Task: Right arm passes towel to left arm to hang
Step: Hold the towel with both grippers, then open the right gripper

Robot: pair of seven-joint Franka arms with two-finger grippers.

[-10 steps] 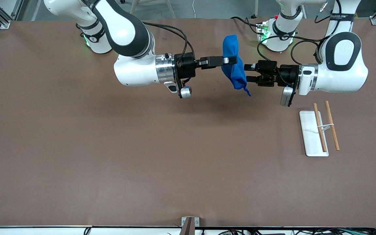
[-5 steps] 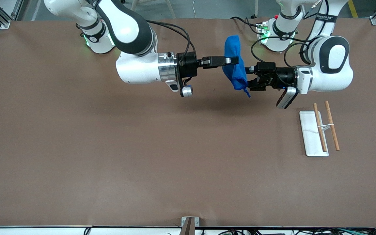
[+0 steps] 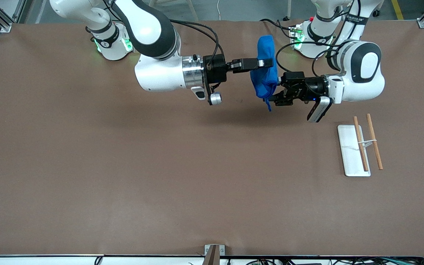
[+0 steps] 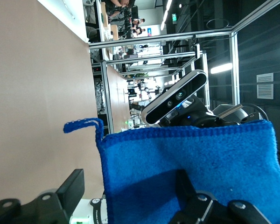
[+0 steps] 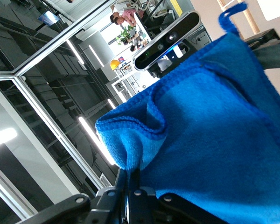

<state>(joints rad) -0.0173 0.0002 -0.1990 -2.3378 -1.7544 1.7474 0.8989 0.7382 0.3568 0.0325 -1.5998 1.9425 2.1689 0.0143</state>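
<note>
The blue towel (image 3: 265,75) hangs in the air over the part of the table near the robot bases. My right gripper (image 3: 267,63) is shut on its upper fold, and the right wrist view shows the fingertips pinched on a bunch of cloth (image 5: 130,179) with the rest of the towel (image 5: 210,140) spread out. My left gripper (image 3: 275,91) is at the towel's lower part and stands open. In the left wrist view the towel's stitched edge (image 4: 191,163) lies between the two fingers (image 4: 72,186) of my left gripper (image 4: 130,198), which do not press on it. A loose corner thread (image 4: 84,123) sticks out.
A white base (image 3: 348,154) with two wooden rods (image 3: 360,143) stands toward the left arm's end of the table, nearer the front camera than both grippers. Cables run from the left arm's base (image 3: 317,36). Brown tabletop (image 3: 160,165) stretches everywhere else.
My left gripper has moved in toward the towel and rolled, so its fingers now straddle the lower cloth. The right arm has shifted slightly toward the left arm with the towel.
</note>
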